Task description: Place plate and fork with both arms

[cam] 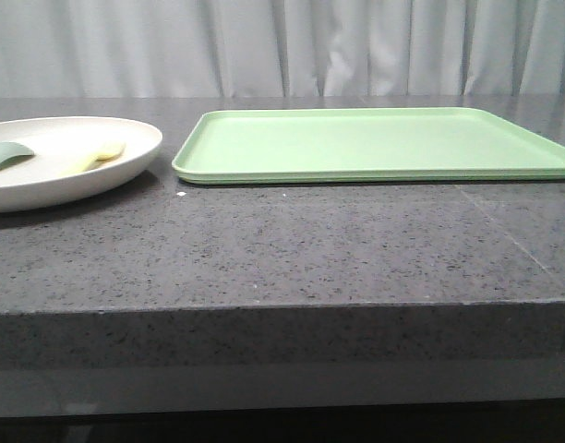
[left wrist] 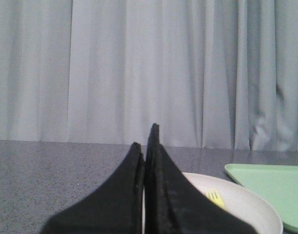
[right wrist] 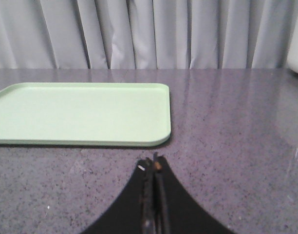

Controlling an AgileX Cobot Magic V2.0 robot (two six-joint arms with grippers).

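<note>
At the far left of the dark speckled stone table (cam: 292, 249), the large round cream matte plate (cam: 42, 180) with a raised rim sits partly cut off by the edge of the front view. Inside it lie a stubby teal-green spoon-like utensil (cam: 6, 155) on the left and the small pale yellow plastic fork (cam: 100, 155) just to its right, both resting in the shallow bowl of the plate near its middle.

In the left wrist view, the left gripper (left wrist: 148, 146) has its black tapered fingers pressed together, holding nothing. The plate (left wrist: 251, 207) lies just beyond and to one side of those fingertips, partly hidden behind them, and the tines of the fork (left wrist: 215, 197) show close beside the black finger. The finger does not touch the plate.

To the right of the plate, near it but apart, lies the flat rectangular light green tray (cam: 375, 143) with rounded corners, a low smooth lip and a bare surface. It fills the middle and right of the table's far half.

In the right wrist view, the right gripper (right wrist: 153, 168) also has its black fingers closed on each other, empty, over bare stone; the tray (right wrist: 81, 113) sits near, ahead of its tips. A pleated pale grey curtain (cam: 282, 46) hangs behind the table.
</note>
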